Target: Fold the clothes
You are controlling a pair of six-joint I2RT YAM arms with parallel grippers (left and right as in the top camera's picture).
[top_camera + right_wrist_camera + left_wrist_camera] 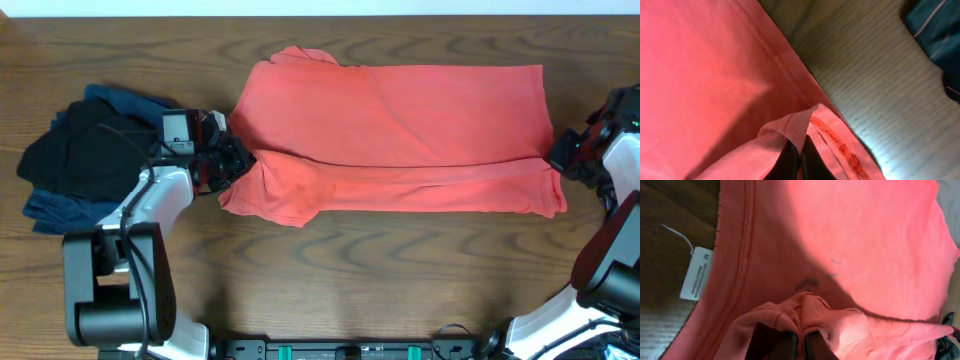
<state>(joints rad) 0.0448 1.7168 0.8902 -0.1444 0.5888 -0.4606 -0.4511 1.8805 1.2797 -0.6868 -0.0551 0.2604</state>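
From above, the coral T-shirt (400, 130) lies half-folded lengthwise on the counter (400, 290), with the left fingers (232, 162) at one end, the right fingers (558, 152) at the other, and a dark garment pile (80, 165) just beyond the left fingers. The left wrist view shows those fingers clamped on a bunched pinch of red fabric, and the right wrist view shows its pair clamped on a folded hem edge. Both pinches look shallow, so uneven pulling could slip one free and skew the fold.

Left claw (232, 160) low, pinched on T-shirt (400, 120), right claw (556, 152) likewise — arms spread wide

Overhead downward; both wrists close on T-shirt (400, 130)
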